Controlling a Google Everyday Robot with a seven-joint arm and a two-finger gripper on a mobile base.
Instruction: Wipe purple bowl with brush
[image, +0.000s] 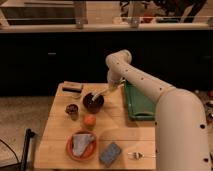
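The purple bowl (93, 101) sits on the wooden table (55, 130), left of the middle and toward the back. The pale brush (99, 93) slants down from the upper right, with its head inside the bowl. My gripper (113, 86) is just right of and above the bowl, at the brush's upper end, and holds the handle. The white arm (150, 87) reaches in from the right.
A flat brown block (73, 87) lies at the back left. A small dark cup (72, 108) stands left of the bowl, an orange ball (89, 120) in front of it. An orange plate (81, 145) holds a cloth. A blue-grey sponge (110, 153), a fork (137, 155) and a green tray (139, 102) lie to the right.
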